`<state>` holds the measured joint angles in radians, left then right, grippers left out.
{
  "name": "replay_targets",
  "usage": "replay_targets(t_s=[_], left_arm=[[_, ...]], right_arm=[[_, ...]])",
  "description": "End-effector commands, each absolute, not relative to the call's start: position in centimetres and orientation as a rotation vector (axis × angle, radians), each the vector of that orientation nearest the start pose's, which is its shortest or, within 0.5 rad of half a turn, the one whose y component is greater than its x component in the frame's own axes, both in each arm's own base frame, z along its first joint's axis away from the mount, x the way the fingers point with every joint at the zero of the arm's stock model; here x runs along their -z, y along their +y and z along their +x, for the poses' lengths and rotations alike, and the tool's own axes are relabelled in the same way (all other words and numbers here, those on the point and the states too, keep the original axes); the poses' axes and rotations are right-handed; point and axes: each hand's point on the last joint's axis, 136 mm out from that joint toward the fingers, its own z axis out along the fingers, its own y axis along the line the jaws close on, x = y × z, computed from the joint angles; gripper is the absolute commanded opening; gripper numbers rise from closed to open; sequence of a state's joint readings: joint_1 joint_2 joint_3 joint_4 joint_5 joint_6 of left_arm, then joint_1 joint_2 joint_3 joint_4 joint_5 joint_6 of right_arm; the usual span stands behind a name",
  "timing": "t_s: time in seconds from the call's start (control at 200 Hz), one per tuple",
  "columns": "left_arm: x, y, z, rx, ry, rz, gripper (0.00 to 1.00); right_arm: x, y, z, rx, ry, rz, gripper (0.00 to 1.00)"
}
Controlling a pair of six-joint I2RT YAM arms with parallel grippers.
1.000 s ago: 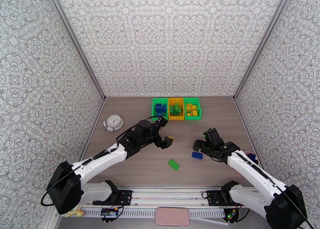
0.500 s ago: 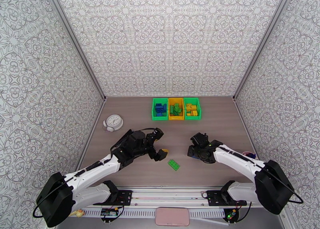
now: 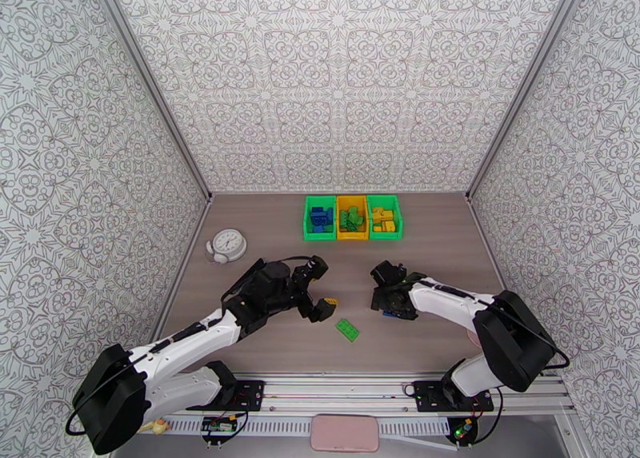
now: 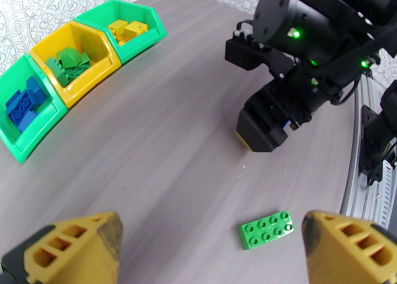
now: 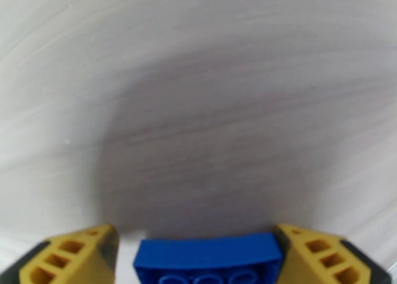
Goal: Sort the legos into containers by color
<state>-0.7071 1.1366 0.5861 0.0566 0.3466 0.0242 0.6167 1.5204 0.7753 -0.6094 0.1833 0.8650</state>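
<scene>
A green lego (image 3: pixel 346 329) lies flat on the table, seen in the left wrist view as a studded plate (image 4: pixel 266 228) just inside my right-hand fingertip. My left gripper (image 3: pixel 324 308) hovers open beside it, holding nothing. My right gripper (image 3: pixel 386 304) is down at the table and open, its yellow fingers (image 5: pixel 74 255) straddling a blue lego (image 5: pixel 208 262). The containers stand at the back: a green bin (image 3: pixel 319 217) with blue bricks, a yellow bin (image 3: pixel 352 217) with green bricks, and a green bin (image 3: pixel 384 216) with yellow bricks.
A small white clock (image 3: pixel 226 245) sits at the left side of the table. The two grippers are close together near the table's middle, the right one (image 4: pixel 268 126) looming ahead in the left wrist view.
The right gripper swung left and dropped over the blue lego. The left gripper drew back and lowered toward the green lego, then held nearly still.
</scene>
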Motion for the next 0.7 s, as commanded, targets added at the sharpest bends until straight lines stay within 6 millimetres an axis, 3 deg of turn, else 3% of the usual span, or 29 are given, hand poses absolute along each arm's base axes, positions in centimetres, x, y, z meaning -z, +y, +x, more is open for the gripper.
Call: replay_targets(t_s=[0.0, 0.17, 0.35, 0.525, 0.69], left_arm=[[-16.3, -27.9, 23.1, 0.782, 1.875, 0.996, 1.00], [-16.5, -28.0, 23.2, 0.792, 1.869, 0.992, 1.00], [-16.4, -28.0, 23.3, 0.798, 1.856, 0.978, 1.00], [-16.9, -27.6, 23.7, 0.797, 1.857, 0.912, 1.00], [-16.7, -26.8, 23.9, 0.772, 1.861, 0.845, 1.00]], right_arm=[[-2.2, 13.7, 25.1, -0.003, 2.809, 0.389, 0.75], [-2.5, 13.2, 24.7, 0.001, 2.798, 0.412, 0.63], [-4.0, 13.3, 25.0, -0.024, 2.771, 0.396, 0.61], [-7.2, 14.6, 26.7, -0.120, 2.692, 0.319, 0.60], [-11.2, 16.8, 29.9, -0.212, 2.572, 0.196, 0.59]])
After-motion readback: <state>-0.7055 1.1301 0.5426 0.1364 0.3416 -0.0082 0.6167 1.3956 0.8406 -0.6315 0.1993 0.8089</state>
